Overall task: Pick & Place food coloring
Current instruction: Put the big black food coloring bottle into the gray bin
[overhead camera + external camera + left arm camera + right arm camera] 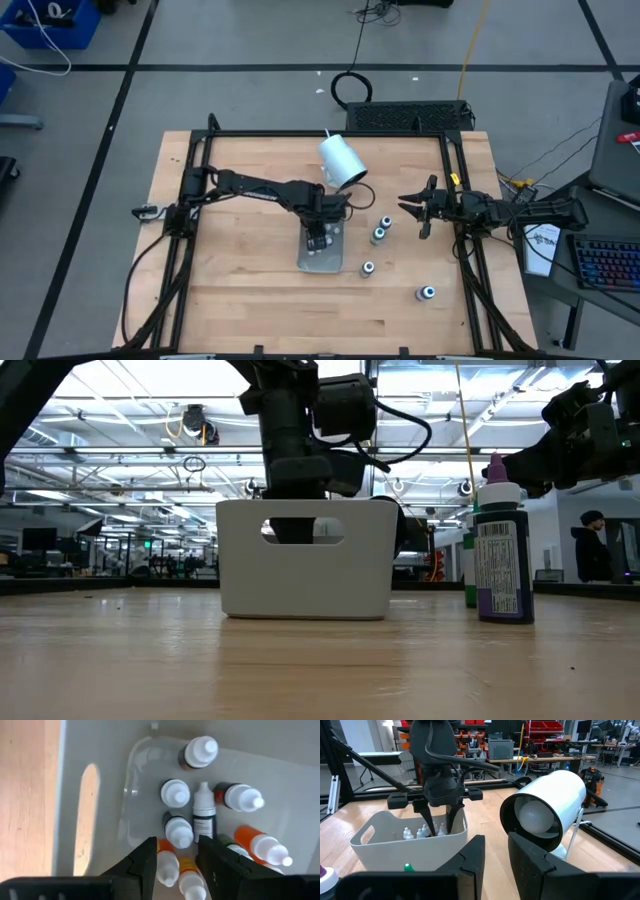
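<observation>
Several food coloring bottles (179,831) with white caps lie and stand inside a pale bin (320,252) at mid-table. Others stand upright on the wood to its right: a pair (381,229), one (368,268) nearer, one (427,293) near the front right. The low view shows a purple one (503,550) upright. My left gripper (177,845) points down into the bin (410,837), open, its fingers (451,822) among the bottles with bottle tops between them. My right gripper (418,210) waits slightly open and level at the table's right side, touching nothing.
A large white cylindrical lamp (342,162) sits tilted on its side just behind the bin, its mouth facing my right gripper (495,850). Black frame rails (460,200) run along the table's left, far and right sides. Bare wood lies in front of the bin.
</observation>
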Available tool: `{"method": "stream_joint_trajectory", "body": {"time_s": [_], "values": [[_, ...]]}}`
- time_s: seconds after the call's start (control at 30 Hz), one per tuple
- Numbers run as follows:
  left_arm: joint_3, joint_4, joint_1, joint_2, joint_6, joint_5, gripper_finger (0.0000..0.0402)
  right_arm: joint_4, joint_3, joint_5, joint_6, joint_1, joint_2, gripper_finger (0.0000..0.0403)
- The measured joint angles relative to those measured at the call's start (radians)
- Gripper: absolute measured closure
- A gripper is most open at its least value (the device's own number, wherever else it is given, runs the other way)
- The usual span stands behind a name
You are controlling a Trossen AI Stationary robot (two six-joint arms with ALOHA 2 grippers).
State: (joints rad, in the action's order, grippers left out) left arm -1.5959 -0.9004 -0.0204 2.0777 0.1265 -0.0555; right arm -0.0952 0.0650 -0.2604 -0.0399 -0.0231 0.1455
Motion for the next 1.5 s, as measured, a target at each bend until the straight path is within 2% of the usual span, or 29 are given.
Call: {"method": "stream_joint_trajectory", "body": {"time_s": [0.37,0.63,0.9,0.97,1.07,1.17,1.27,1.4,1.5], "values": [[-0.001,-0.135,0.003,-0.018,0.038,0.004,0.0254,0.0,0.0,0.0,0.0,0.0,0.0,0.0325],[-0.003,-0.119,0.003,-0.106,0.06,0.055,0.0254,-0.004,0.0,0.0,0.0,0.0,0.002,0.0325],[-0.003,-0.077,0.009,-0.234,0.056,0.061,0.0254,-0.001,0.0,0.0,0.0,0.0,0.008,0.0325],[-0.003,-0.036,0.02,-0.287,0.025,0.093,0.0254,-0.001,0.0,0.0,0.0,0.0,0.008,0.0325],[0.025,0.06,0.063,-0.378,-0.014,0.213,0.0254,-0.001,0.0,0.0,0.0,0.0,0.008,0.0325],[0.12,0.179,0.122,-0.491,-0.044,0.333,0.0254,0.0,0.0,0.0,0.0,0.0,0.008,0.0325],[0.296,0.334,0.175,-0.625,-0.048,0.409,0.0254,0.0,0.0,0.0,0.0,0.0,0.008,0.0325],[0.622,0.606,0.214,-0.835,-0.011,0.498,0.0254,0.0,0.0,0.0,0.0,0.0,0.008,0.0325],[0.888,0.805,0.229,-0.988,0.009,0.521,0.0254,0.0,0.0,0.0,0.0,0.0,0.008,0.0325]]}}
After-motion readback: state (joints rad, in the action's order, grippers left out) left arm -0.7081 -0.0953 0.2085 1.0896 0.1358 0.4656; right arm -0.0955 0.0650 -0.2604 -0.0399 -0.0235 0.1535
